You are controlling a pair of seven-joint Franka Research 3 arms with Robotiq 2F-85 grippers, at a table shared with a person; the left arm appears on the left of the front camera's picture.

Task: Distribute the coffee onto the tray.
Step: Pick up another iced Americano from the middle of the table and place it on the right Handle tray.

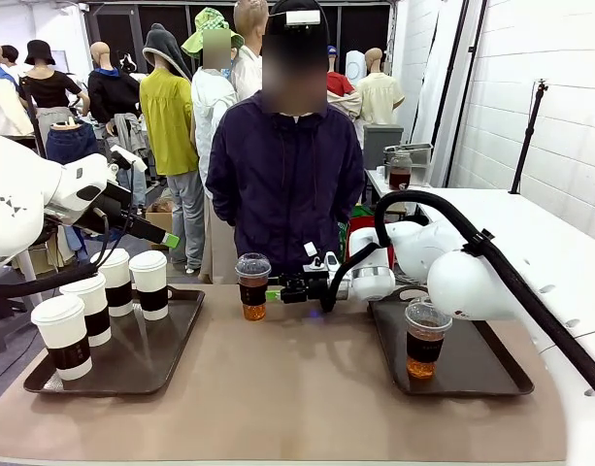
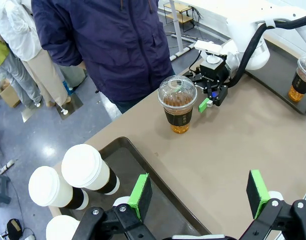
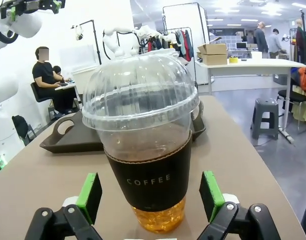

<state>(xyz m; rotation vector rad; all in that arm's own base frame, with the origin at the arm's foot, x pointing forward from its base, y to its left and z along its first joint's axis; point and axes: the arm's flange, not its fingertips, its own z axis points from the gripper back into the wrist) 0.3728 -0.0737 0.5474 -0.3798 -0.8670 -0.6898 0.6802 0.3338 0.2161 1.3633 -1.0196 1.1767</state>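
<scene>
Fingers of the right gripper (image 1: 274, 287): spread wide, holding nothing, level with the table and pointing toward 9 o'clock in the front view. Item ahead: dome-lidded iced coffee cup (image 1: 252, 285), upright, long axis vertical, on the bare table (image 1: 297, 388) between the two trays. In the right wrist view the cup (image 3: 145, 150) stands at 12 o'clock, just ahead of the green pads (image 3: 90, 195) and centred on their gap. Right arm nearer. Left gripper (image 2: 197, 192): open, empty, over the left tray (image 1: 142, 364), well apart.
</scene>
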